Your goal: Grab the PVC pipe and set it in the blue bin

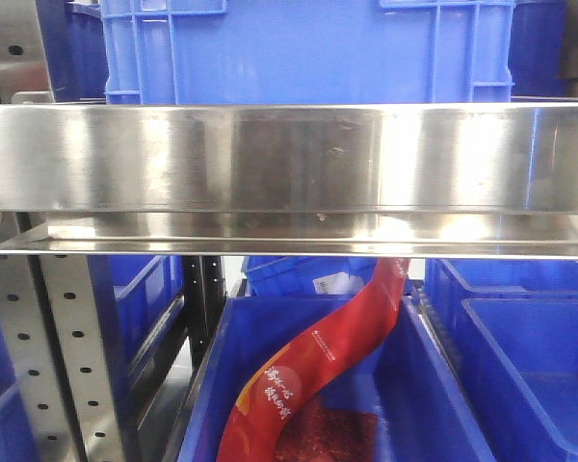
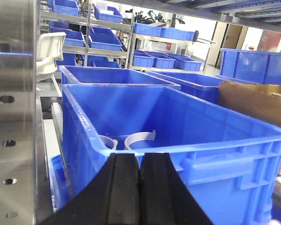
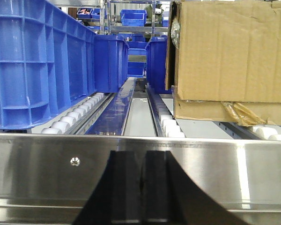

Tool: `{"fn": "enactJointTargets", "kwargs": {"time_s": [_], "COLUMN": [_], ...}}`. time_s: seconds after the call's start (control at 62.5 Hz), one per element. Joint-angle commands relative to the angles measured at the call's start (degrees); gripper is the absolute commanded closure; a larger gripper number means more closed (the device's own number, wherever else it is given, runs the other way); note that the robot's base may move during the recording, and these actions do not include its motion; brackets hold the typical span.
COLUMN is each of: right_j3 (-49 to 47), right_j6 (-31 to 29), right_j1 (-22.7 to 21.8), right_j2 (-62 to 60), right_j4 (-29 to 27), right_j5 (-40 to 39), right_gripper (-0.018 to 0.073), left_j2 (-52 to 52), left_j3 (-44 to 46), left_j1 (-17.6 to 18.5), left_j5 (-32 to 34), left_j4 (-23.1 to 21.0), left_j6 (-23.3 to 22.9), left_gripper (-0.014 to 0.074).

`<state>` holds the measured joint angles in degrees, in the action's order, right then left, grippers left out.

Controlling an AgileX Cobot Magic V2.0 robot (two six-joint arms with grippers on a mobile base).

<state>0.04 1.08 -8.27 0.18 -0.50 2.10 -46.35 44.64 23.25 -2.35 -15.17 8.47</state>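
In the left wrist view a large blue bin (image 2: 187,154) stands right in front of my left gripper (image 2: 139,157). White curved PVC pipe pieces (image 2: 141,138) lie on the bin's floor, partly hidden behind its near rim. The left gripper's black pads are pressed together, shut on nothing, just outside and below that rim. My right gripper (image 3: 141,155) is also shut and empty, close against a steel shelf rail (image 3: 51,168). No pipe shows in the right wrist view. Neither gripper appears in the front view.
A steel shelf rail (image 1: 289,159) crosses the front view, with a blue crate (image 1: 308,48) above and a blue bin (image 1: 414,404) holding a red bag (image 1: 318,366) below. A cardboard box (image 3: 229,56) and blue crates (image 3: 33,61) flank a roller lane. A perforated steel post (image 2: 11,112) stands left.
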Motion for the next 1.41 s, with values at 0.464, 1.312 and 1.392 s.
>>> {"fn": "enactJointTargets", "kwargs": {"time_s": [0.464,1.312,1.392], "right_j3": [0.0,0.0,0.0], "right_j6": [-0.1,-0.1,-0.1], "right_j1": [-0.1,-0.1,-0.1], "right_j2": [-0.2,-0.2,-0.2], "right_j4": [0.5,0.5,0.5], "right_j5": [-1.0,-1.1,-1.1], "right_gripper": [0.0727,0.0727,0.0727], "left_j2": [26.9,46.4,46.4], "left_j3": [-30.6,-44.6,-44.6], "left_j1": [-17.7,-23.0,-23.0], "left_j5": [1.7,-1.3,-1.3], "left_j4": [11.6,13.0,13.0], "left_j6": [0.2,-5.5,-5.5], "left_gripper": [0.0707,0.0707,0.0707]}}
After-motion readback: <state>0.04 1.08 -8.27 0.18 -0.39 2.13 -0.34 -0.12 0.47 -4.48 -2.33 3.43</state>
